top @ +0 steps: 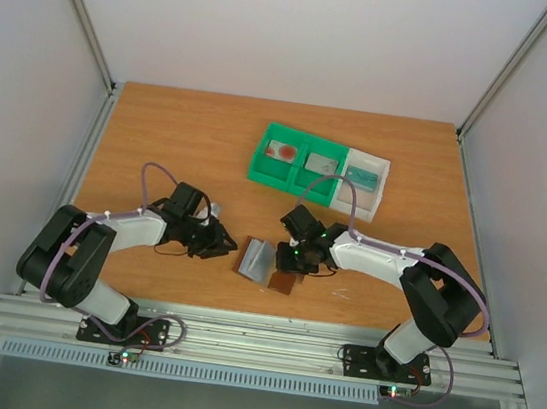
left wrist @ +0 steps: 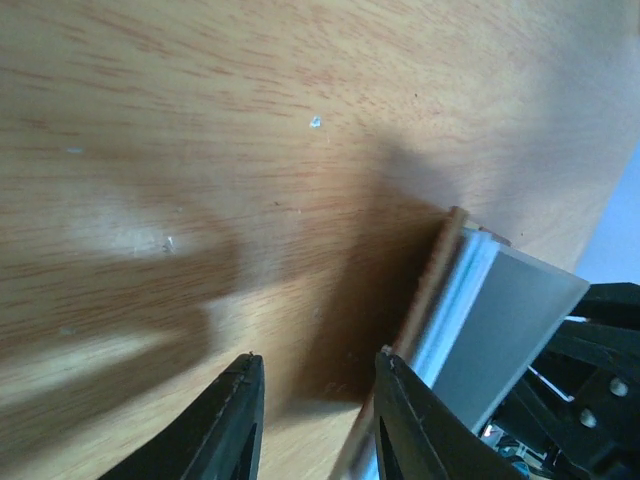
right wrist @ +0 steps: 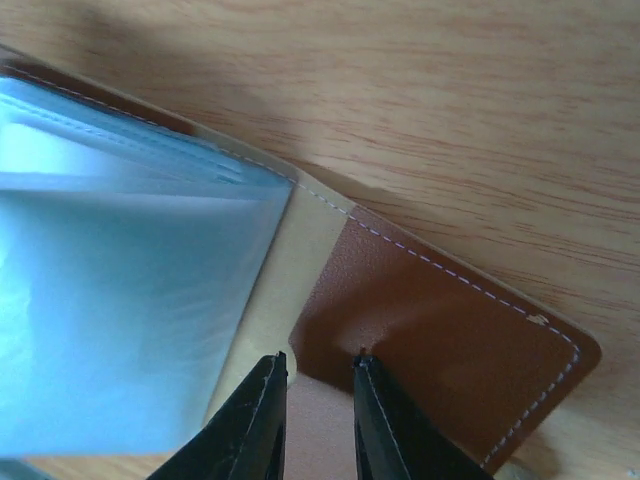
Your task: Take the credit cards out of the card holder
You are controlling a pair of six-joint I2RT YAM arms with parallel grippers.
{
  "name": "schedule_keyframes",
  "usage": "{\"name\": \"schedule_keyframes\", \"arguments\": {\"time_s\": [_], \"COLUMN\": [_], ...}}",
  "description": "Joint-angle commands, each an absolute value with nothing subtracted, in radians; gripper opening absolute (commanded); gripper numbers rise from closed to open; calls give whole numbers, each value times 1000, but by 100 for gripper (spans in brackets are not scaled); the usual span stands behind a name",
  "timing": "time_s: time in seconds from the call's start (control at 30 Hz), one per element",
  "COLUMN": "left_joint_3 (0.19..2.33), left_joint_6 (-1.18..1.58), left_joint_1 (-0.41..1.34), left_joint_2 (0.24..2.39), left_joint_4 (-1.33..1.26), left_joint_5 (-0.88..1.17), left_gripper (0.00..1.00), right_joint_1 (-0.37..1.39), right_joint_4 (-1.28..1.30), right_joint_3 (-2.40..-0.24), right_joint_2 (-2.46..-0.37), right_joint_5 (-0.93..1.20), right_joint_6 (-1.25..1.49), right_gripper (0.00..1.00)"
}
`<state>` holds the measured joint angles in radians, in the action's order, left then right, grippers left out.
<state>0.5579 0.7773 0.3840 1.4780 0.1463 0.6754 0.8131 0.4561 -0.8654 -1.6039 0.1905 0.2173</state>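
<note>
The card holder [top: 264, 264] lies open near the table's front edge, between my two grippers. In the left wrist view its brown cover edge and pale grey inner leaves [left wrist: 505, 320] stand up on the right. My left gripper [left wrist: 316, 357] is open over bare wood, its right finger just beside that edge. My right gripper [right wrist: 319, 357] stands narrowly open, with its tips at the rim of the brown pocket [right wrist: 430, 330]. A pinkish card [right wrist: 320, 425] shows out of that pocket between the fingers. Pale blue pockets [right wrist: 120, 300] lie to the left.
A green tray [top: 258, 167] with a white end compartment [top: 379, 168] stands behind the holder, with flat card-like pieces in its compartments. Grey walls and metal rails close in the wooden table [top: 182, 132] on three sides.
</note>
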Motion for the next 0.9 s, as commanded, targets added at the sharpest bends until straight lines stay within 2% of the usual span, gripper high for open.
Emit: {"name": "schedule_keyframes", "arguments": {"time_s": [0.0, 0.43, 0.47, 0.6, 0.7, 0.87], "left_joint_3": [569, 579, 580, 569, 554, 534], "left_joint_6": [762, 857, 859, 859, 868, 863], "left_joint_1": [391, 473, 475, 476, 476, 479], "left_joint_2": [1493, 1564, 1565, 1554, 1517, 1439], "left_joint_4": [97, -136, -140, -131, -114, -53], "left_joint_5": [720, 811, 805, 787, 770, 720], "left_gripper": [33, 40, 39, 19, 7, 1], "right_joint_1": [815, 814, 814, 813, 813, 814], "right_joint_4": [356, 223, 219, 214, 242, 326], "right_joint_3": [-811, -717, -716, -711, -728, -777], "right_joint_2": [-1607, -1602, -1601, -1586, -1561, -1497], "right_joint_5": [148, 153, 153, 142, 148, 211], "right_joint_6": [213, 217, 217, 207, 200, 252], "right_gripper": [21, 20, 20, 20, 22, 32]}}
